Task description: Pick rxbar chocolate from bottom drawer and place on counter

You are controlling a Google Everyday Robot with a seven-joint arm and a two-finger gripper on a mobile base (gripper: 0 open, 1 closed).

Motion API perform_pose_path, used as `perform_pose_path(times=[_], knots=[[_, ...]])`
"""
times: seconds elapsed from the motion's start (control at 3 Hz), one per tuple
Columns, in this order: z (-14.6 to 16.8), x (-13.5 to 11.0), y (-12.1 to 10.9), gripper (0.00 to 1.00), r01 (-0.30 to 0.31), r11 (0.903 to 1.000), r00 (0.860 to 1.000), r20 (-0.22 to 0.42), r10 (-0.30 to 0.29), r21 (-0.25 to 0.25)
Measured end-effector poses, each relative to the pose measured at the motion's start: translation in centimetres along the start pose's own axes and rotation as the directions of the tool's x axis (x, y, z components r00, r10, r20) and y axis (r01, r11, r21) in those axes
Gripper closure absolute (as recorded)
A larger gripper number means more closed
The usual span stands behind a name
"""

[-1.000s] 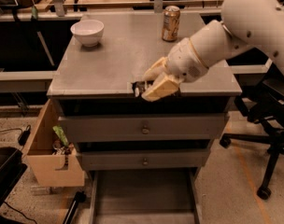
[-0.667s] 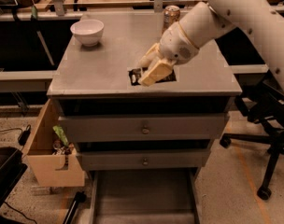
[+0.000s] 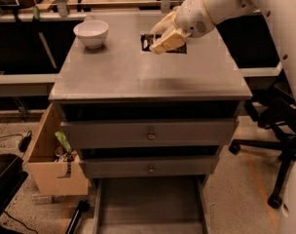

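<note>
My gripper point(image 3: 157, 42) hangs over the back middle of the counter point(image 3: 138, 79), its tan fingers point(image 3: 168, 40) shut on the rxbar chocolate point(image 3: 146, 42). The black bar sticks out to the left of the fingertips, and a dark patch shows behind them at the counter surface. The bar is clear of the top. The bottom drawer point(image 3: 148, 206) stands pulled open at the foot of the cabinet, its grey floor bare where it shows.
A white bowl point(image 3: 91, 33) sits at the counter's back left. Two shut drawer fronts with round knobs point(image 3: 151, 135) face me. A pale plywood box point(image 3: 50, 165) hangs at the cabinet's left, and an office chair point(image 3: 279, 130) stands on the right.
The arm has carried the bar from the counter's front edge up and toward the back, now higher over the top. The soda can is now hidden behind the arm.
</note>
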State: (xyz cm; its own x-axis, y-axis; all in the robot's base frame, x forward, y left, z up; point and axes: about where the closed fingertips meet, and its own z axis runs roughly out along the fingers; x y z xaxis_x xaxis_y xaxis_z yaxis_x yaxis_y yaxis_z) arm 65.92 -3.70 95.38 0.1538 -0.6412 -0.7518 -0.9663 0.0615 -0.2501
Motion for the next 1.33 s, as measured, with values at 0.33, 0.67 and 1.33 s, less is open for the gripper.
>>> perform_pose_path(times=[0.33, 0.67, 1.33], knots=[[0.0, -0.5, -0.8, 0.82, 0.002, 0.9996, 1.0, 0.013, -0.003, 0.027], [0.26, -0.52, -0.82, 0.59, 0.003, 0.9997, 1.0, 0.015, -0.003, 0.024], [0.88, -0.56, -0.79, 0.12, 0.003, 0.9999, 1.0, 0.018, -0.003, 0.016]])
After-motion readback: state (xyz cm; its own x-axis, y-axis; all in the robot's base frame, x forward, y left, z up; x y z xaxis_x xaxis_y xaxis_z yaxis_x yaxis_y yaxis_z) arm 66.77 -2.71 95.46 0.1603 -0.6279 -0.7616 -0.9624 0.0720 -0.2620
